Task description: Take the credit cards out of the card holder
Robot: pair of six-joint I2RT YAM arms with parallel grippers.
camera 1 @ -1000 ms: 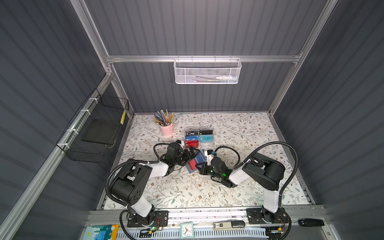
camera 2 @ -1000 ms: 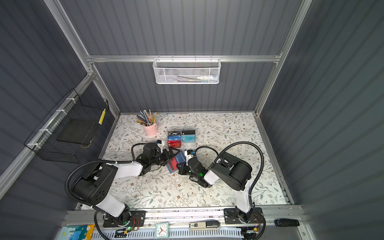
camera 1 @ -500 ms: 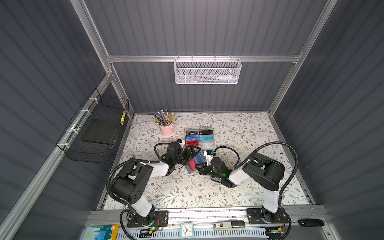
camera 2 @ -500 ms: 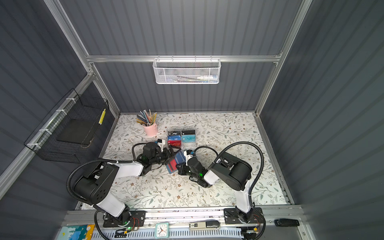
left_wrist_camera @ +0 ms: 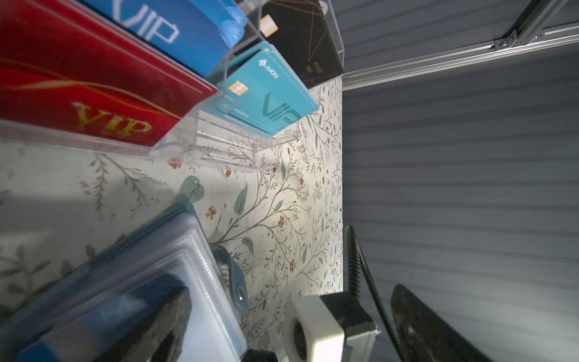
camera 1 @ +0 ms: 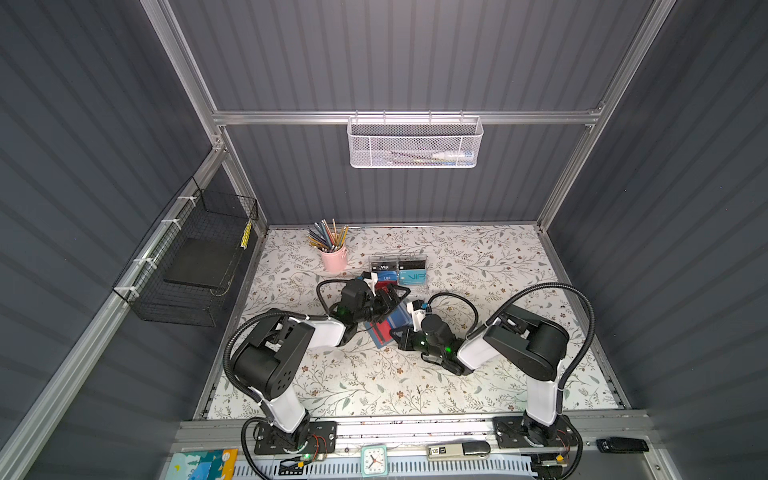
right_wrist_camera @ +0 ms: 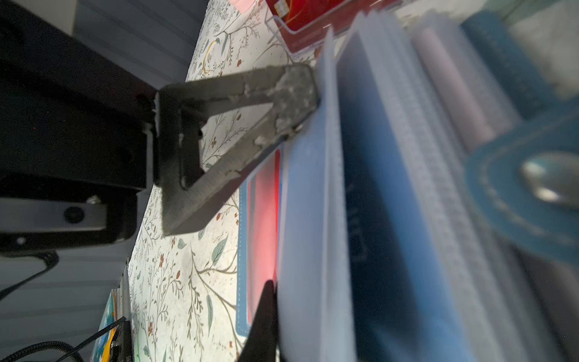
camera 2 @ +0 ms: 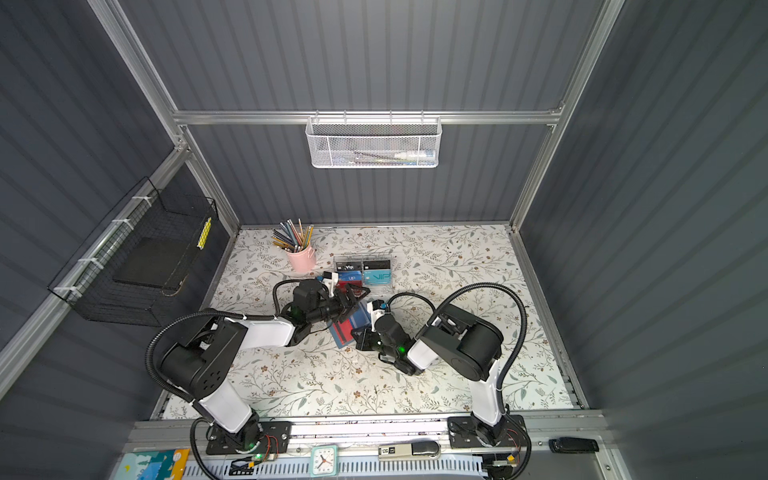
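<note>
The card holder [camera 1: 385, 331] is parked right under the wide-open left gripper [camera 1: 392, 302] and looks pinched by a sleeve in the shut right gripper [camera 1: 400, 336], so probably the blue credit card [right_wrist_camera: 376, 203] should be grabbed by its edge only, not plastic too.

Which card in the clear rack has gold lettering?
The red card, with gold VIP; the blue card has white letters, the teal card darker teal ones.

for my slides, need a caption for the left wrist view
Open card holder on the floral table, beside a clear rack of VIP cards.
</note>
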